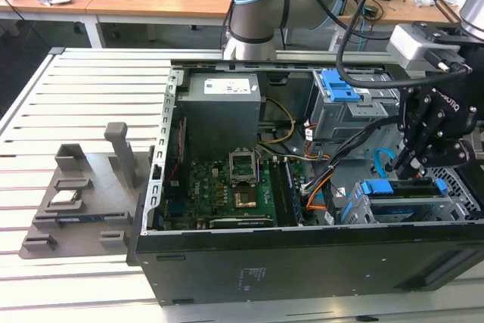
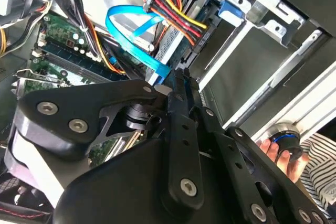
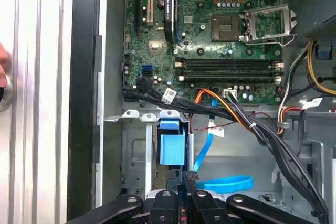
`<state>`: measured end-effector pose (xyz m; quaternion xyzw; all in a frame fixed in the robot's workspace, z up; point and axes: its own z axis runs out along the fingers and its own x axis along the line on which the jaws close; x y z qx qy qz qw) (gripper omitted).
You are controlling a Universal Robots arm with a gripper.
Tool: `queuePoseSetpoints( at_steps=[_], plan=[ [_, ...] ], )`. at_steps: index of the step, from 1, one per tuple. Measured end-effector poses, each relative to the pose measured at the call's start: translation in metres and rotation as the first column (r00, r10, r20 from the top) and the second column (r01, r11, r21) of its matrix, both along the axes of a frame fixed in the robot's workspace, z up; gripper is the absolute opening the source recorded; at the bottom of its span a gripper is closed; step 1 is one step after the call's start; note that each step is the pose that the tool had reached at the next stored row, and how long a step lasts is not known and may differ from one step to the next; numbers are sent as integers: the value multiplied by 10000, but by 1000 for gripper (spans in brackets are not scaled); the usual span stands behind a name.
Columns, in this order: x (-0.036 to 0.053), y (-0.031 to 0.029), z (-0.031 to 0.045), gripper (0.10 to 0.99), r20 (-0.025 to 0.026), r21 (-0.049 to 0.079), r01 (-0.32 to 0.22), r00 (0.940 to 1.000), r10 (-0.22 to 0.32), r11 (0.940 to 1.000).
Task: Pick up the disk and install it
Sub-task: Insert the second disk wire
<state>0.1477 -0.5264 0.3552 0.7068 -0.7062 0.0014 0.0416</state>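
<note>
a: where's the disk?

b: in the exterior view the disk (image 1: 399,187), blue edge up, sits in the metal cage (image 1: 408,208) at the front corner of the open computer case (image 1: 227,262), on that view's right.

a: and the claw?

b: the gripper (image 1: 414,163) hangs just above the disk's blue edge. in the first wrist view its fingertips (image 3: 190,178) look pressed together below the blue latch (image 3: 172,148).

a: pinching anything?

b: nothing i can make out.

a: what else is nearby?

b: a blue ribbon cable (image 2: 131,32) loops just beside it, near the green board (image 3: 210,30).
</note>
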Motion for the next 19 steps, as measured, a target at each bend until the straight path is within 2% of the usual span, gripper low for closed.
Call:
queuePoseSetpoints(
  at_steps=[7,16,19],
  plan=[
    [91,0,-78,161,-10,-4,-2,10000,2,10000],
    [102,1,-114,161,-10,5,-139,9999,139,9999],
    [103,4,-126,161,-9,47,-140,9999,140,9999]
  ],
)
